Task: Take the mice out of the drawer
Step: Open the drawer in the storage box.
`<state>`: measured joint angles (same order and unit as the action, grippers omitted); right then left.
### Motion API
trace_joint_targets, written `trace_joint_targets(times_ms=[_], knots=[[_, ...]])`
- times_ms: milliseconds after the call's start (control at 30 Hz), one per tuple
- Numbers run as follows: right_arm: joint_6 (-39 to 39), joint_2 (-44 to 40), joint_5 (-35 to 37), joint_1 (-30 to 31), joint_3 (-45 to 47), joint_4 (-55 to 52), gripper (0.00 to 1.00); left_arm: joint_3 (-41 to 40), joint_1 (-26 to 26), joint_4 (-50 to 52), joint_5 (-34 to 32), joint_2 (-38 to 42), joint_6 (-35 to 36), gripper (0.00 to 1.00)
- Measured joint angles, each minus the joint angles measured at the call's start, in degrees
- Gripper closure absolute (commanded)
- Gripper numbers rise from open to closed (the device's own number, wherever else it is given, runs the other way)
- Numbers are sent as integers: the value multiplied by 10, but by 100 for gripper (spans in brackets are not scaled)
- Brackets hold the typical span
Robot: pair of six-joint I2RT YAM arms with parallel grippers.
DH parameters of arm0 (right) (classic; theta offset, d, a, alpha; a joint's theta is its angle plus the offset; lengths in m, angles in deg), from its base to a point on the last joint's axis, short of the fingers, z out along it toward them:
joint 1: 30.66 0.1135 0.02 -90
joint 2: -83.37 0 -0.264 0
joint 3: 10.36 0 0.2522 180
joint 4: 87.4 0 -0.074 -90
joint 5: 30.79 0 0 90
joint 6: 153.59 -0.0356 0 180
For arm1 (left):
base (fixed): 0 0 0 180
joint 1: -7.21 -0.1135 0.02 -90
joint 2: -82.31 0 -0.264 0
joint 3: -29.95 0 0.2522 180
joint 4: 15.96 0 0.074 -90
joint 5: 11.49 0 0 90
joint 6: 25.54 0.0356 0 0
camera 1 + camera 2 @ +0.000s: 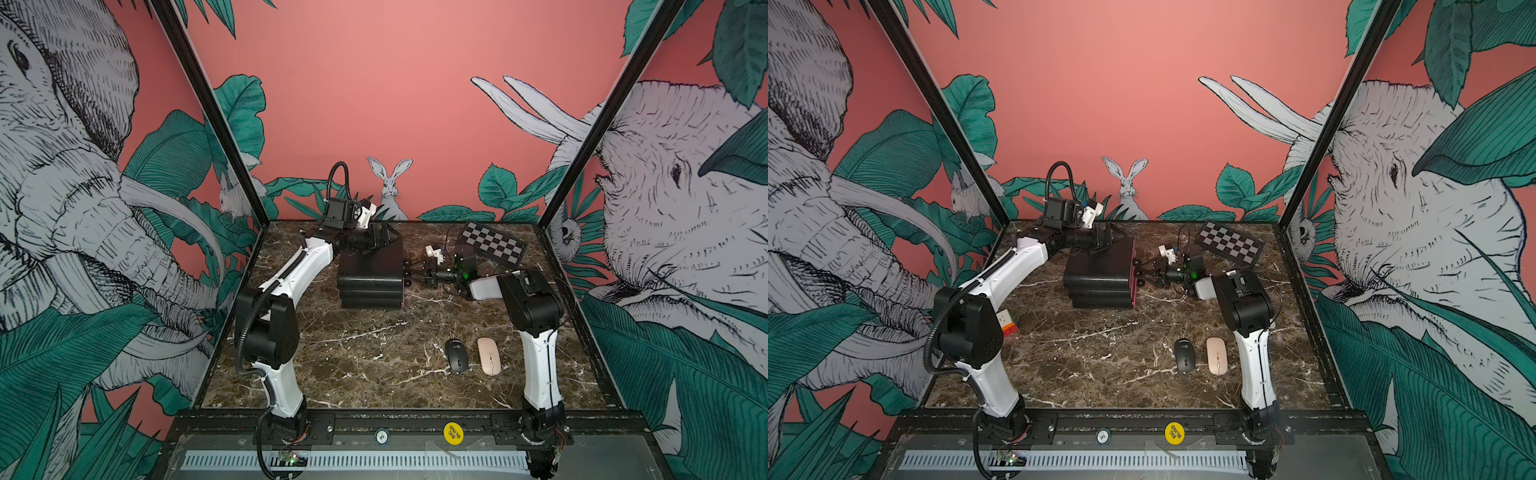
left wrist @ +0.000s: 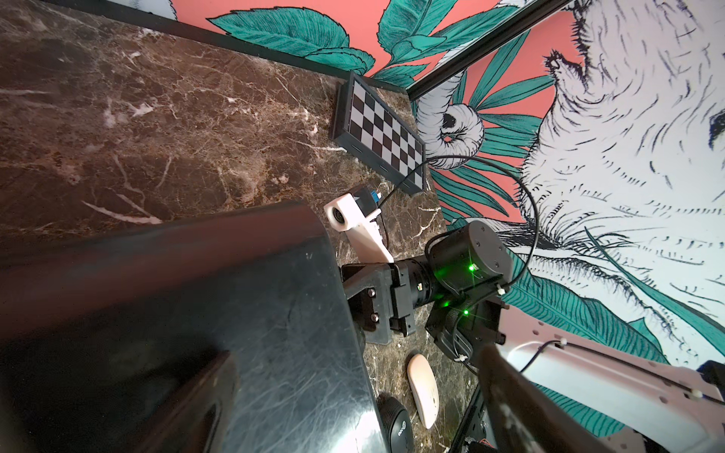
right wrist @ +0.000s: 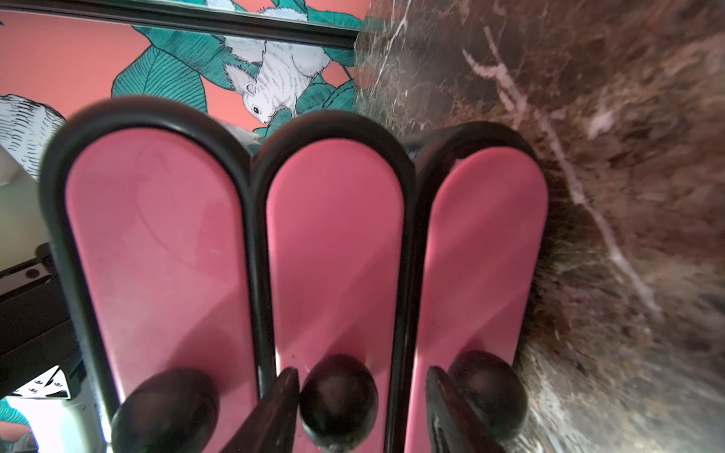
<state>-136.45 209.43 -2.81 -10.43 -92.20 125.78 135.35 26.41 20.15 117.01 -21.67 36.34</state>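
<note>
Right pincer (image 3: 361, 372) straddles the middle knob (image 3: 338, 392), jaws apart and off-centre: closing may slip off. Left pincer (image 1: 384, 237) atop the drawer unit (image 1: 370, 274): state indeterminate. Black mouse (image 1: 456, 355) and pink mouse (image 1: 488, 355) lie on the bench (image 1: 353, 365).

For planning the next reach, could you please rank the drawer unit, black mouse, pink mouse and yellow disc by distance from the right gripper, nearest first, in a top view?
1. drawer unit: right gripper at its knobs.
2. black mouse: on the table, nearer the front.
3. pink mouse: beside it, toward the right arm.
4. yellow disc: on the front rail.
</note>
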Motion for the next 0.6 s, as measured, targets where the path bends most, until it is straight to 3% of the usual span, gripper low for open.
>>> trace_joint_targets(times_ms=[267, 600], knots=[[-14, 0, -11, 13, 1, 15, 54, -3, 0, -5, -3, 0, 0, 3], [-19, 2, -12, 14, 1, 25, 69, -10, 0, -21, -3, 0, -4, 3]])
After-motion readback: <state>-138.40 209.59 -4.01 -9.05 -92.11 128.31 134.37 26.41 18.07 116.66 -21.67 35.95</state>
